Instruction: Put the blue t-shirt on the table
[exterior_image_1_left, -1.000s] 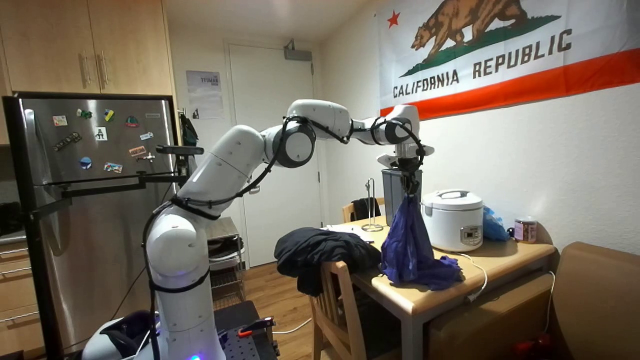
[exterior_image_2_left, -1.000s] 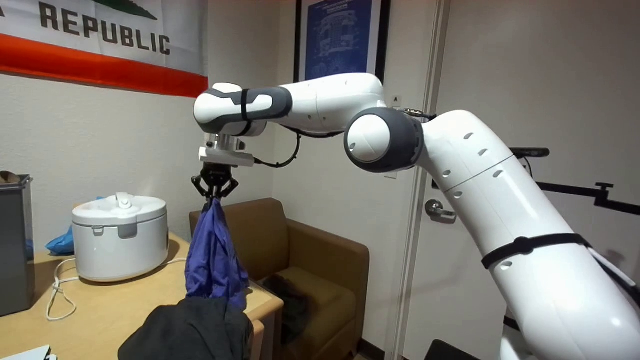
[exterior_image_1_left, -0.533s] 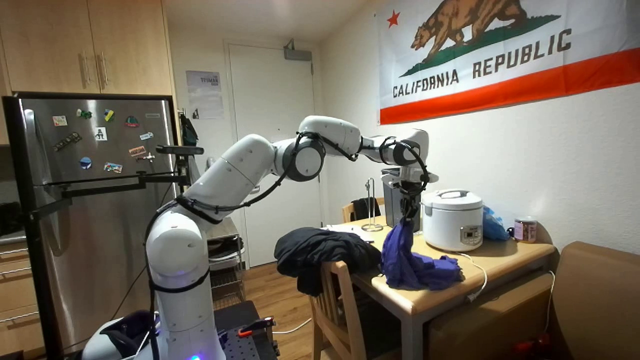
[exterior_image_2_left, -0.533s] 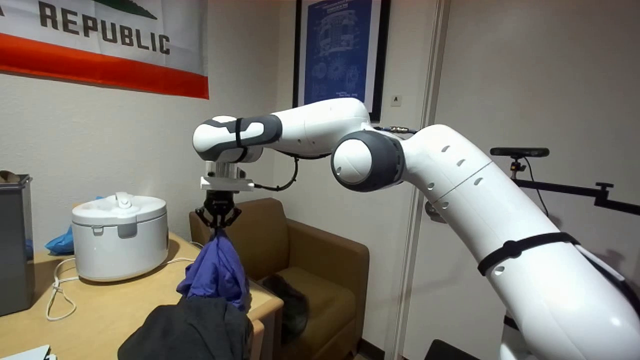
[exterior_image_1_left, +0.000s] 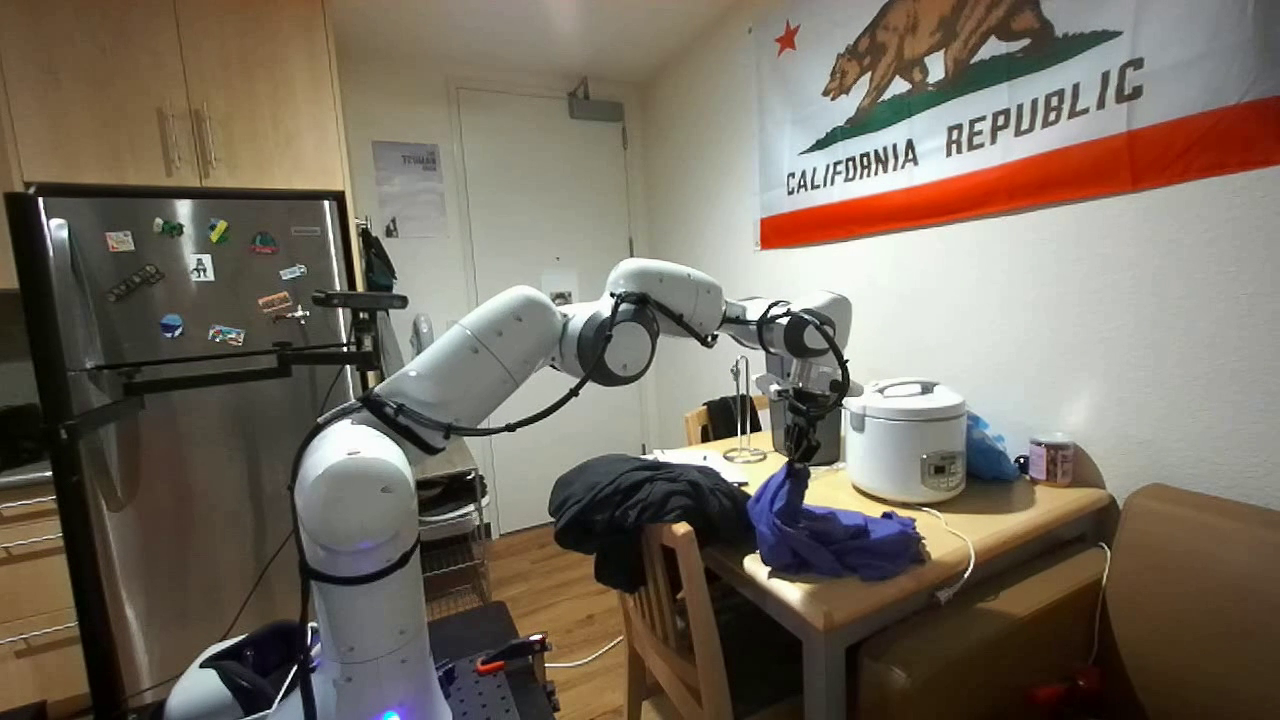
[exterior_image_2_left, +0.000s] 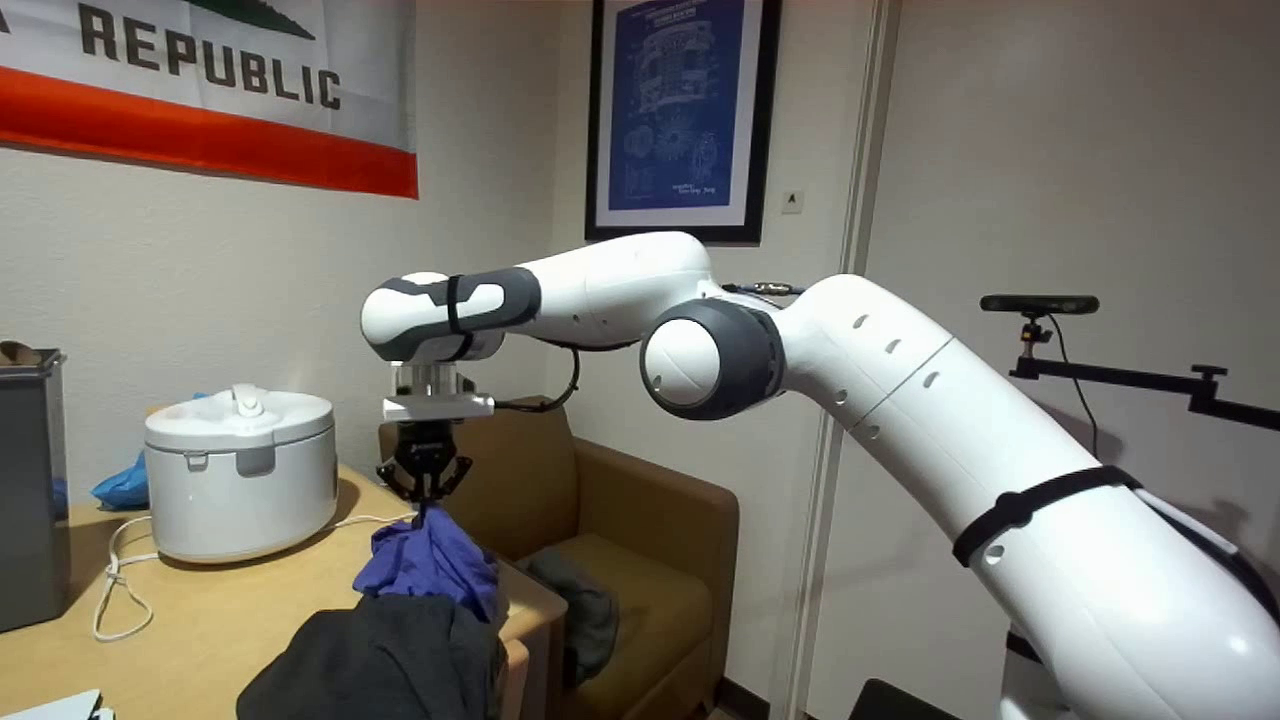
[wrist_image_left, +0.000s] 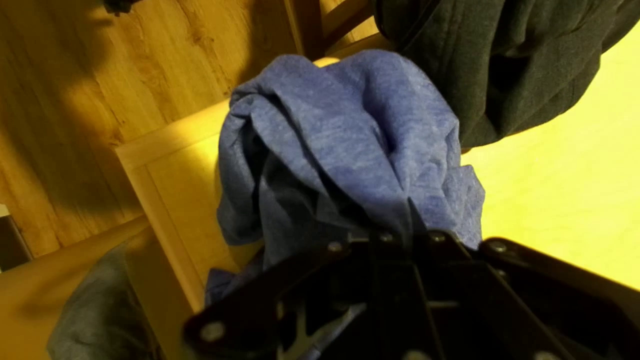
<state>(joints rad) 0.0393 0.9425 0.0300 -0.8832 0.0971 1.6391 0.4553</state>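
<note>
The blue t-shirt (exterior_image_1_left: 840, 540) lies bunched on the near end of the wooden table (exterior_image_1_left: 1020, 515), with one part pulled up to my gripper (exterior_image_1_left: 801, 455). In an exterior view the t-shirt (exterior_image_2_left: 430, 565) is partly hidden behind dark clothing, and my gripper (exterior_image_2_left: 424, 500) points down from above with its fingers together on the cloth. In the wrist view the t-shirt (wrist_image_left: 350, 130) fans out below the fingertips (wrist_image_left: 407, 235), which pinch a fold of it. Most of the shirt's weight rests on the table. The t-shirt's underside is hidden.
A white rice cooker (exterior_image_1_left: 905, 450) with a cord stands just behind the t-shirt. Dark clothing (exterior_image_1_left: 650, 500) is draped over a chair (exterior_image_1_left: 685, 600) beside the table. A grey bin (exterior_image_2_left: 30, 490) and a metal stand (exterior_image_1_left: 742, 410) are farther back. A brown armchair (exterior_image_2_left: 650, 600) stands past the table edge.
My gripper has come down toward the table with the t-shirt held. The shirt, which hung long before, has slumped into a heap; my gripper also moved slightly toward the chair side.
</note>
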